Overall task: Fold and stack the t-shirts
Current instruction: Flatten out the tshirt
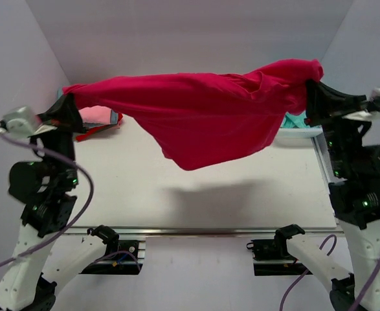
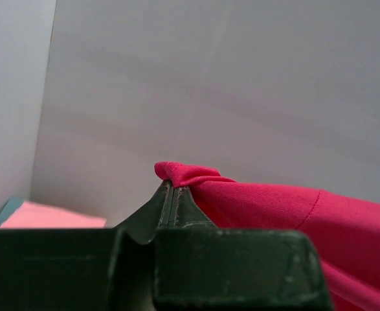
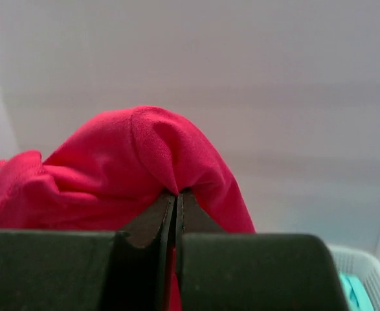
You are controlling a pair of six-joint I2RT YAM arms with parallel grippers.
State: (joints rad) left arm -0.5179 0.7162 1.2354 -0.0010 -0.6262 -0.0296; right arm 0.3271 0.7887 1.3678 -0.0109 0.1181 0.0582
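Note:
A crimson-magenta t-shirt (image 1: 202,116) hangs stretched in the air between my two grippers, its middle sagging above the table. My left gripper (image 1: 70,107) is shut on its left end, where a small fold of cloth (image 2: 183,173) bulges past the closed tips (image 2: 173,188). My right gripper (image 1: 311,91) is shut on the bunched right end; the cloth (image 3: 144,155) drapes over the closed tips (image 3: 177,194). A light pink t-shirt (image 1: 99,115) lies on a red one (image 1: 96,133) at the back left, partly behind the hanging shirt. Teal cloth (image 1: 296,121) shows at the back right.
A white mesh basket (image 1: 300,135) stands at the back right and holds the teal cloth; its rim (image 3: 364,259) shows in the right wrist view. White walls close in the table (image 1: 196,194) on three sides. The hanging shirt casts a shadow on the table's middle.

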